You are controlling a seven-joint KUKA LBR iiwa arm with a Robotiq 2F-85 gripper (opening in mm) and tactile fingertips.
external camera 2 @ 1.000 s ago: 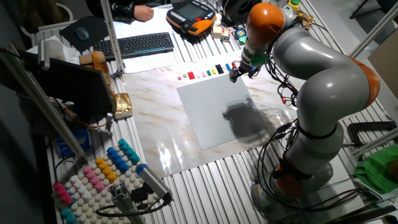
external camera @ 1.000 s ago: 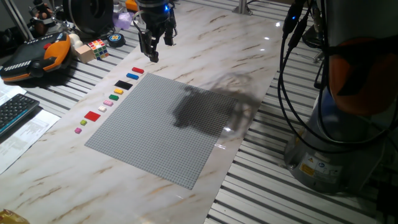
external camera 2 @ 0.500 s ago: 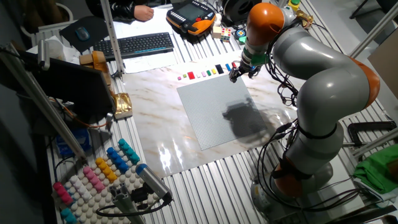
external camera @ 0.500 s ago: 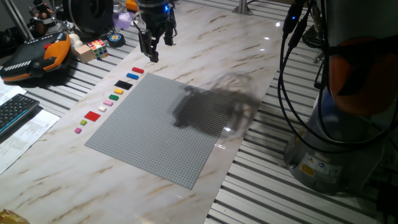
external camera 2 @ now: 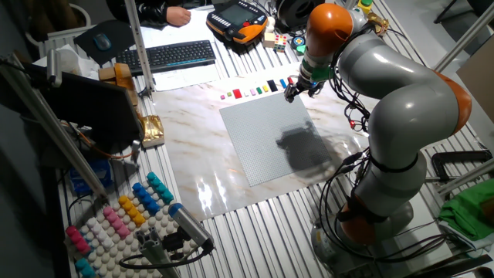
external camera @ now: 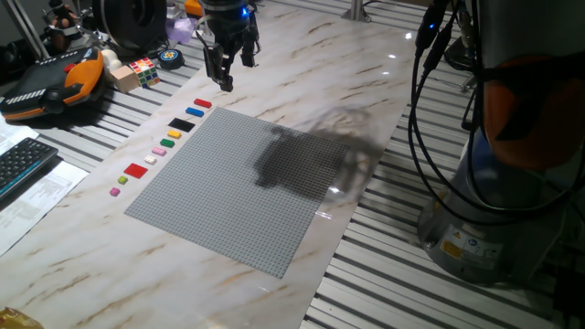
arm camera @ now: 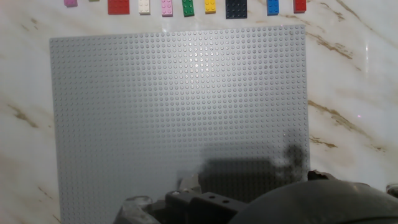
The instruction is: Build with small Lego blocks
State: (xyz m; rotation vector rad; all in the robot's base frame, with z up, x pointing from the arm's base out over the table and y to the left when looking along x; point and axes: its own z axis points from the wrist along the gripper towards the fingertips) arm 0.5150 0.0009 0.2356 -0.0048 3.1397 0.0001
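The arm (external camera 2: 386,85) fills the right half of the other fixed view, bending from its base at lower right up and over to the upper middle, its orange wrist tipped downward. This reach appears meant to bring the hand above the row of parts rather than the building area.

The marbled surface (external camera: 302,55) carries a large grey studded plate (external camera: 247,183), which lies flat and bare in the middle of one fixed view. No piece sits on it, so building seems not yet begun.

The claw (external camera: 222,68) hangs at the upper middle of that view, pointing down, above the surface just past the plate's far corner and near the end of the row. Its fingers look apart with nothing between them, though how wide they stand cannot be told for certain.

The small blocks (external camera: 164,137) lie in a single line along the plate's left edge, running from upper middle to left. In the hand view they sit across the top edge: a red block (arm camera: 118,6), a green one (arm camera: 188,7), a black one (arm camera: 235,7). Spaced apart, they likely suit one-at-a-time picking.
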